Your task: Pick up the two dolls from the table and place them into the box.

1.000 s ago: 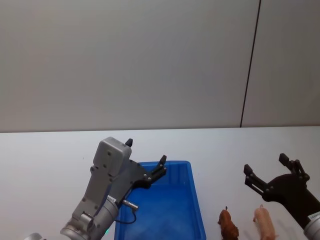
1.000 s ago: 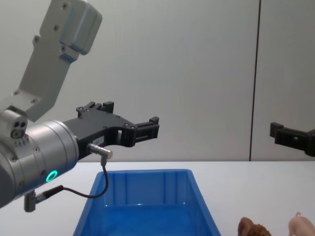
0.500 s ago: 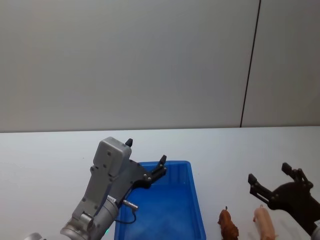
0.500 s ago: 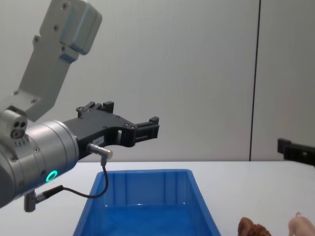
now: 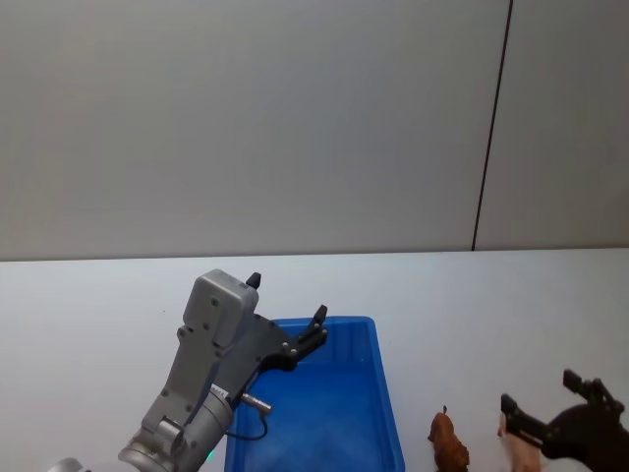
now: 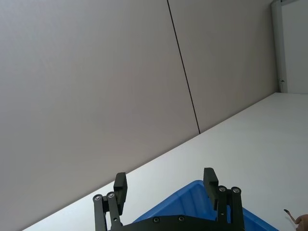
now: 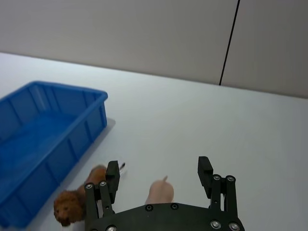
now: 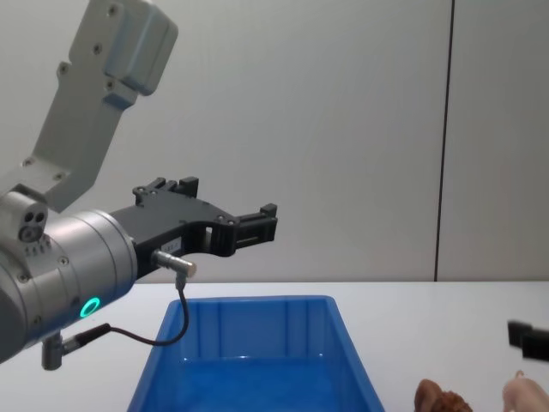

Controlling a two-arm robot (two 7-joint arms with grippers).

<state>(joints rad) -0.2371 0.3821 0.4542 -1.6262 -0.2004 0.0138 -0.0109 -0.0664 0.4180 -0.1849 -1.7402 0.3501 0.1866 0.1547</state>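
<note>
The pale pink doll (image 7: 160, 194) and the reddish-brown doll (image 7: 79, 202) lie on the white table (image 5: 98, 305), just right of the blue box (image 5: 381, 383). My right gripper (image 7: 159, 167) is open and hangs low over the pink doll (image 5: 516, 442), one finger on each side of it and above it. The brown doll (image 5: 449, 444) lies between that gripper (image 5: 540, 391) and the box. My left gripper (image 5: 287, 298) is open and empty, held high over the box's far left corner. In the chest view both dolls (image 8: 442, 399) (image 8: 525, 395) show at the bottom right.
A grey wall with a dark vertical seam (image 5: 491, 128) stands behind the table. Bare white tabletop stretches beyond and to both sides of the box (image 8: 257, 302). The left arm's large grey body (image 8: 77, 257) takes up the near left.
My right gripper has come down and back toward the pink doll, staying open. The left arm, the box and both dolls have not moved.
</note>
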